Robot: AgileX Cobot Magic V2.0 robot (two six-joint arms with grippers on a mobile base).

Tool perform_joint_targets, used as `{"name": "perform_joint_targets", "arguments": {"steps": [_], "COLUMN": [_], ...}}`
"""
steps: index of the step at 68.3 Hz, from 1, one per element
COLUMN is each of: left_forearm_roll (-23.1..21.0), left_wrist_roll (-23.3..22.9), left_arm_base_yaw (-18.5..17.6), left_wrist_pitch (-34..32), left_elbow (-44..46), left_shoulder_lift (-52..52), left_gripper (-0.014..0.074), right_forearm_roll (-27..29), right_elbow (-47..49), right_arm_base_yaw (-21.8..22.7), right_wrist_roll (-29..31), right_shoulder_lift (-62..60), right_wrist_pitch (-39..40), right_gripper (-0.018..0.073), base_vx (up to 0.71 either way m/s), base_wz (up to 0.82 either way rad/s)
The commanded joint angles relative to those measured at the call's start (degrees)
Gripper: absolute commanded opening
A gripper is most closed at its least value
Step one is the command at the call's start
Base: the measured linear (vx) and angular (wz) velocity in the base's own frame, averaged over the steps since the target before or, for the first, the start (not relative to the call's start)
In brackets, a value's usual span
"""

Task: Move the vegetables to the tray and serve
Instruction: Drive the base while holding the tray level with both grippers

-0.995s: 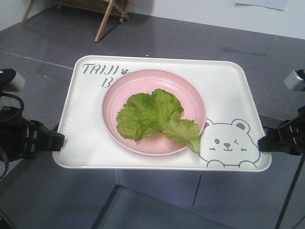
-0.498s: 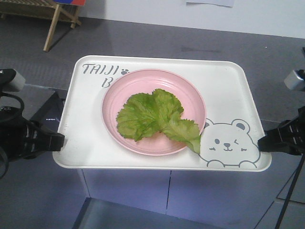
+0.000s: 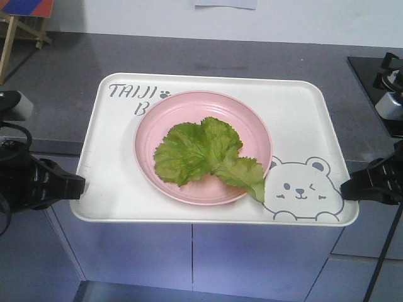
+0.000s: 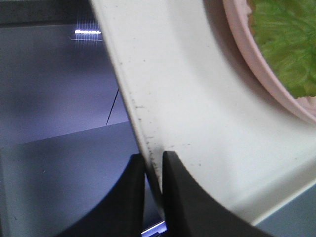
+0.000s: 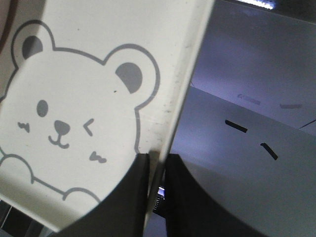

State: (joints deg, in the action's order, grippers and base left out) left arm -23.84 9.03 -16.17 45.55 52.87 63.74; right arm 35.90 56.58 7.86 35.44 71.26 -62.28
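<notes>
The left tool [image 4: 153,157] is clamped on the left rim of the tray [image 3: 302,113], with the rim pinched between both fingers. The right tool [image 5: 158,159] grips the right rim likewise. Both black arms reach inward from opposite sides, roughly level.
</notes>
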Motion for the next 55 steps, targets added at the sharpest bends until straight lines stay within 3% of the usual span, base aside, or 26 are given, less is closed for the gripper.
{"name": "perform_joint_targets", "arguments": {"steps": [1,55], "left_forearm_roll": [-5.67,-5.67], "left_wrist_roll": [1.79,1.79], "left_arm_base_yaw": [-0.82,-0.82], "left_wrist_pitch": [-2.07,-2.07], "left_elbow": [1.78,1.78], "left_shoulder_lift": [-1.30,-1.30], "left_gripper": [-0.0007,-0.0007], "right_forearm_roll": [8.35,8.35], "right_elbow": [1.49,1.49], "right_arm_base_yaw": [-0.49,-0.49], "right_wrist_roll": [2.33,2.33], "right_shoulder_lift": [-1.63,-1.63], "right_wrist_pitch": [-1.98,-1.98], "right_gripper": [-0.0003,-0.0003], "base_vx": [0.05,0.05], "base_wz": [-0.20,-0.15]}}
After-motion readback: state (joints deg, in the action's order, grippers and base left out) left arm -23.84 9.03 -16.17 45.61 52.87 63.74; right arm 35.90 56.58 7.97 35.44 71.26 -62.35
